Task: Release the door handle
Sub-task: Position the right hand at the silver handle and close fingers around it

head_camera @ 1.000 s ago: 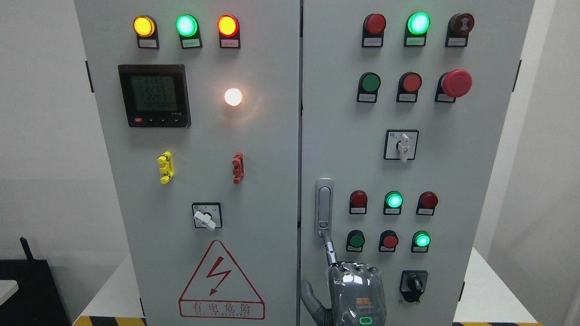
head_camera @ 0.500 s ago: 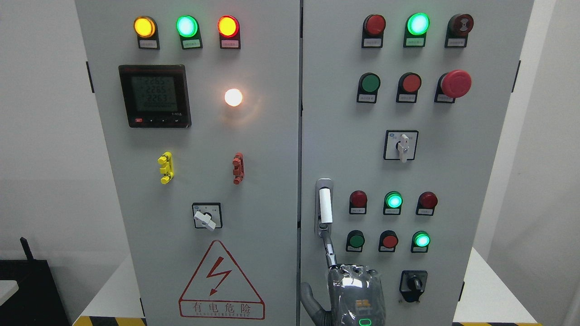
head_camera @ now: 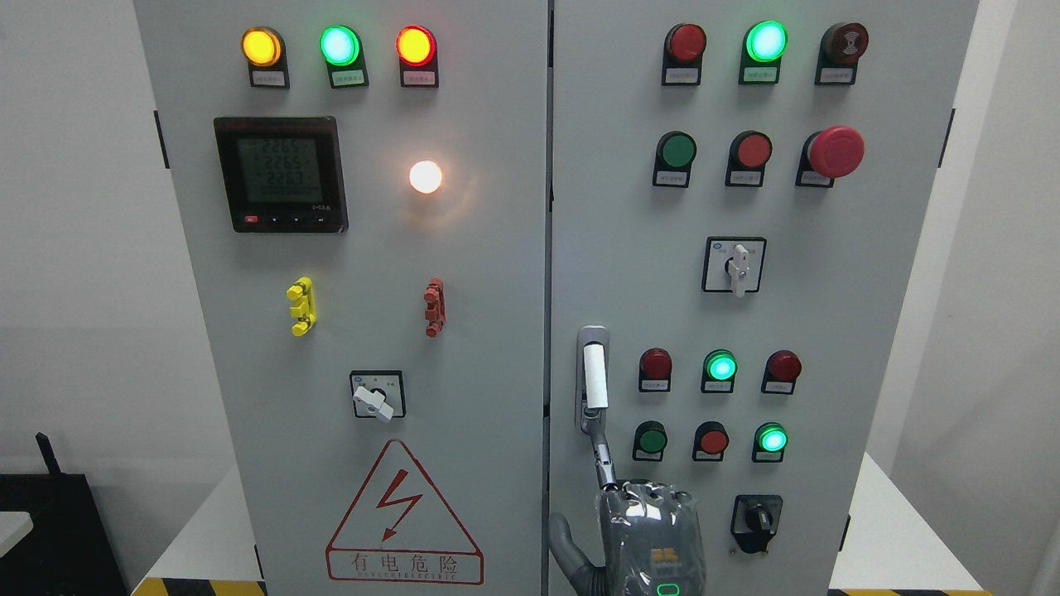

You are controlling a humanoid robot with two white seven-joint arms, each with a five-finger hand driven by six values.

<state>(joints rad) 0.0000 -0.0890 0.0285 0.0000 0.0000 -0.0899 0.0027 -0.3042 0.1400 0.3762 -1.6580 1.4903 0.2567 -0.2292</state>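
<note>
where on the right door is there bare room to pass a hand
Bare panel lies left of the white selector switch, above the door handle. The hand reaches up to the handle's base. Crowded: the round buttons right of the handle, and the top rows around the red mushroom button.

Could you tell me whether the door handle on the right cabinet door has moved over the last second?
Yes. The door handle was flush in its recess a second ago; now its white lever has popped out, judged against the red lamp beside it, with the hand's finger touching its base.

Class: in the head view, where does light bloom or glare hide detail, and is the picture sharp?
Head view: the white lamp blooms, casting a warm halo on the left door; the right hand shows glossy highlights on its cover; the meter display digits look faint; the picture is otherwise sharp and evenly lit.
</note>
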